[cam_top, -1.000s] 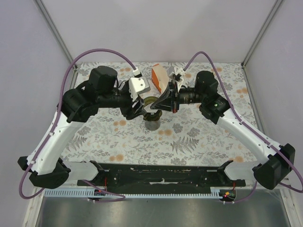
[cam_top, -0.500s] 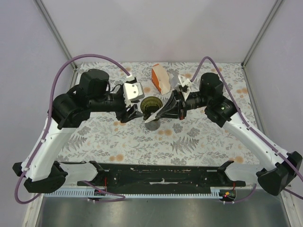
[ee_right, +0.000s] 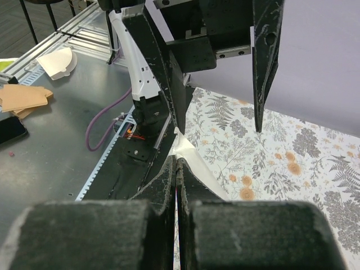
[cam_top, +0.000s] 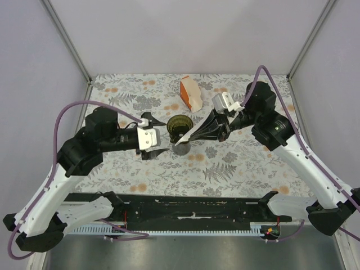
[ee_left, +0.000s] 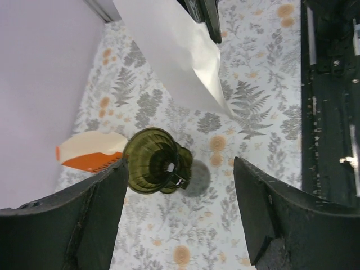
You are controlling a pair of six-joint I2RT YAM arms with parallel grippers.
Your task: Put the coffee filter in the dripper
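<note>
Top view: on the floral tablecloth [cam_top: 236, 163] the dripper [cam_top: 180, 124], a dark green funnel on a grey cup base [cam_top: 181, 148], stood near the middle of the table. An orange-and-cream pack [cam_top: 191, 94] lay close by at its 1 o'clock. The right gripper [cam_top: 198, 133] reached in from 3 o'clock with its fingers pressed together on the coffee filter [cam_top: 185, 138]. The filter showed edge-on as a thin white sliver. Its long axis ran from 2 o'clock to 8 o'clock, and its free tip pointed to 8 o'clock. It crossed the dripper's rim at about 5 o'clock; whether paper touched rim could not be told. The left gripper [cam_top: 159, 136] sat at the dripper's 9 o'clock, its fingers spread wide and holding nothing.

Left wrist view: the filter was a broad white sheet coming down from 12 o'clock. It narrowed to a tip that pointed to 5 o'clock, and it lay apart from the dripper in the picture. The dripper's open mouth faced the camera in the gap between the two black fingers [ee_left: 84, 219]. The pack lay just beside it at 9 o'clock.

Right wrist view: the right fingers met in a closed seam with the white paper pinched between them. The paper narrowed beyond them to a tip toward 12 o'clock. The left gripper's spread fingers stood beyond, at 12 o'clock.
</note>
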